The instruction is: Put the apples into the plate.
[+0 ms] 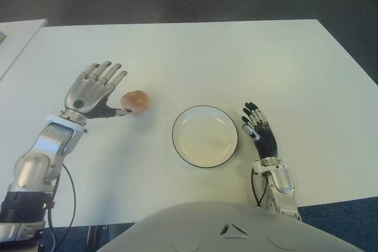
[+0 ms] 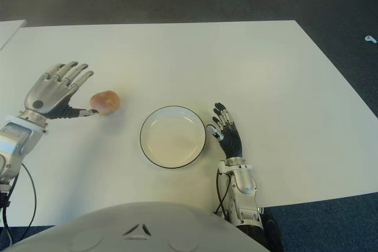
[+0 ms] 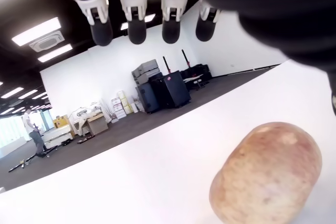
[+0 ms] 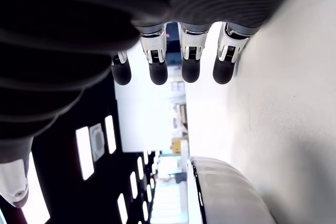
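Apple (image 1: 135, 101): one, on white table (image 1: 236, 63), at ten o'clock from empty plate (image 1: 205, 136). Left hand (image 1: 94, 91): fingers spread, thumb extended beside the apple, evidently staged to close on it. Right hand (image 1: 258, 130): spread, holding nothing, at plate's three o'clock, clear of the drop zone.

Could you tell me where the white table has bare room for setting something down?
The white table is bare beyond the reddish apple and the black-rimmed white plate, and right of the open right hand. It is tighter between the open left hand, apple and plate.
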Motion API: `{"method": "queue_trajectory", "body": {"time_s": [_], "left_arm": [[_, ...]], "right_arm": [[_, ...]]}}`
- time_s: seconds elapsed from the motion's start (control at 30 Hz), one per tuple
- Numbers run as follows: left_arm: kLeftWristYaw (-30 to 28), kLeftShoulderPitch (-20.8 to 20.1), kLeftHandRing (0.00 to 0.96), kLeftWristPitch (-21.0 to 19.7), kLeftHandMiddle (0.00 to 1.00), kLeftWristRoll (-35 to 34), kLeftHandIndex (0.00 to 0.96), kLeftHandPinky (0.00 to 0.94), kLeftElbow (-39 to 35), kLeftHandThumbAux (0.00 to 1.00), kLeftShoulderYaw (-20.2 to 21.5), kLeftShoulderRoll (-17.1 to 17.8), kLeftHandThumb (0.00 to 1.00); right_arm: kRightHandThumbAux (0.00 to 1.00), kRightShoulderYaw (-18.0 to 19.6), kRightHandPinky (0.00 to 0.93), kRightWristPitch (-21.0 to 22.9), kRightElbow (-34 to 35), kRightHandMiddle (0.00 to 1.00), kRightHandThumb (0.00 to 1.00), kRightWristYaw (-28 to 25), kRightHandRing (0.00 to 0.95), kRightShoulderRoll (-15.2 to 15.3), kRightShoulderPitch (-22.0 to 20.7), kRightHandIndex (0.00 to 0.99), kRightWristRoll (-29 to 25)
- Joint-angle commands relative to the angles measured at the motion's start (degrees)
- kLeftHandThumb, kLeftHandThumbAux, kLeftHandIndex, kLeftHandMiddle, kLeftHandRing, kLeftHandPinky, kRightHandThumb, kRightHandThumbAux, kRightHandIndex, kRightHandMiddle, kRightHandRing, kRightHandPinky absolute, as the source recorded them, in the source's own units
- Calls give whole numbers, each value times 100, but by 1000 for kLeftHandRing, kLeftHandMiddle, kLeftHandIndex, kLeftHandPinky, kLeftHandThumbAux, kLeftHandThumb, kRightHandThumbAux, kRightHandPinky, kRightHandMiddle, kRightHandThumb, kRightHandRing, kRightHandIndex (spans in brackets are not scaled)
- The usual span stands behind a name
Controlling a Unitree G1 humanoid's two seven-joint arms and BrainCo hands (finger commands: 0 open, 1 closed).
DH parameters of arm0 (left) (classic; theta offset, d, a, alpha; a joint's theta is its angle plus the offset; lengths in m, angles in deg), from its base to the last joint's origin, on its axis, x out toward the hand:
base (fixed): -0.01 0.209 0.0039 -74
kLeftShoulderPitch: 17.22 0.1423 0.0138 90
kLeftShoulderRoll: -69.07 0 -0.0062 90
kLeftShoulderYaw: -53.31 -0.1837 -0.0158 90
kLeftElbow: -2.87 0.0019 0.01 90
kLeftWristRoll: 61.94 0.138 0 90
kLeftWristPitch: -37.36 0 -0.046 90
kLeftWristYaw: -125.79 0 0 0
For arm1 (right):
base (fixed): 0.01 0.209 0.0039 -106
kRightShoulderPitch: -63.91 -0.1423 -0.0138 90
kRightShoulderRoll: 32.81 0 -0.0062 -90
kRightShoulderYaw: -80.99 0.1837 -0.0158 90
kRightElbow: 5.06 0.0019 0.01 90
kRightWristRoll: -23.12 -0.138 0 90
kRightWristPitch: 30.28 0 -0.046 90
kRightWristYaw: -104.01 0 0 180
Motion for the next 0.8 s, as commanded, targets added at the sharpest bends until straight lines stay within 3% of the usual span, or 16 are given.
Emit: {"method": "queue_trajectory", "body": {"time_s": [0.03,0.37,0.8], "left_arm": [[-188,-189,0,-137,0,-162,0,0,192,299,-276,60,293],[-52,-577,0,-289,0,-231,0,0,803,297,-782,73,286],[-41,-699,0,-382,0,-480,0,0,1036,295,-1122,90,296]], "right_arm": [[537,-1,0,294,-509,0,151,59,0,-27,224,0,62],[543,13,0,170,-621,0,151,93,0,-39,209,0,77],[550,25,0,97,-708,0,149,51,0,-14,211,0,24]]}}
